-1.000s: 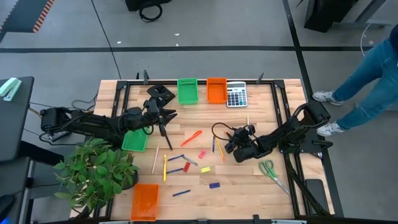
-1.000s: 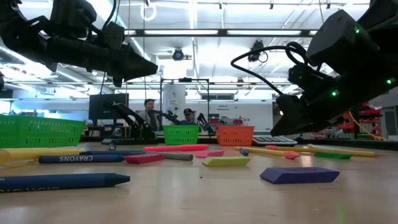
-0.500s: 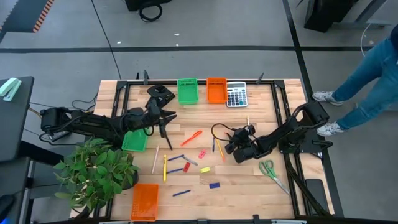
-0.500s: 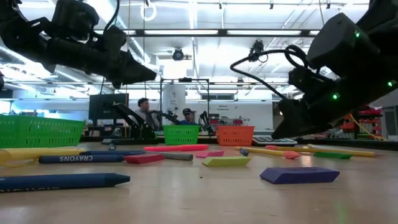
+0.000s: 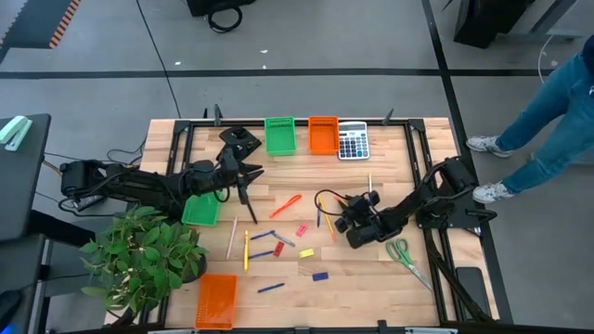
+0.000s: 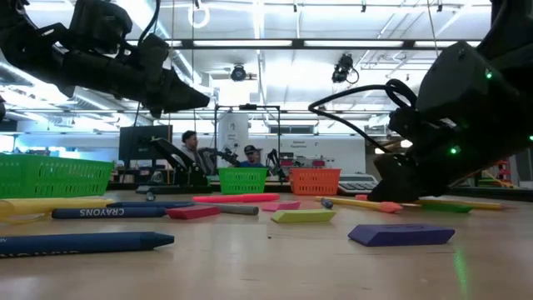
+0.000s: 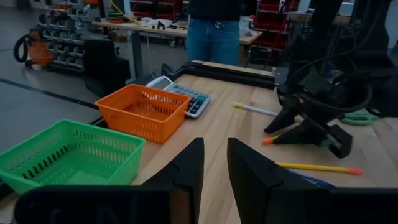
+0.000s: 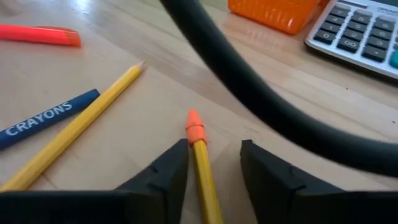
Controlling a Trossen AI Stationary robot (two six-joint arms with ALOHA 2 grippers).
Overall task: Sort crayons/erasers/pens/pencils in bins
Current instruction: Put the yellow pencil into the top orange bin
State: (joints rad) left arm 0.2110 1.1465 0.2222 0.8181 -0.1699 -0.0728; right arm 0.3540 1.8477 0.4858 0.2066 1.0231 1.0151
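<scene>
The right claw (image 8: 211,163) sat low over the counter (image 5: 399,176), its jaws apart and astride a yellow pencil (image 8: 202,165) but not yet clamped on it. The pencil ran lengthwise straight out between the jaws, orange eraser tip foremost, toward the calculator (image 8: 357,34) and orange bin (image 5: 323,135) at the far edge. This arm was plainly the nearer one. The left claw (image 7: 213,174) hung well off to the left, jaws slightly parted on nothing. The pencil's rear end was hidden under the claw; a cable (image 8: 273,99) crossed the view.

Grey concrete floor (image 5: 306,93), ceiling strip lights (image 6: 250,43), shelving (image 7: 68,18) behind.
</scene>
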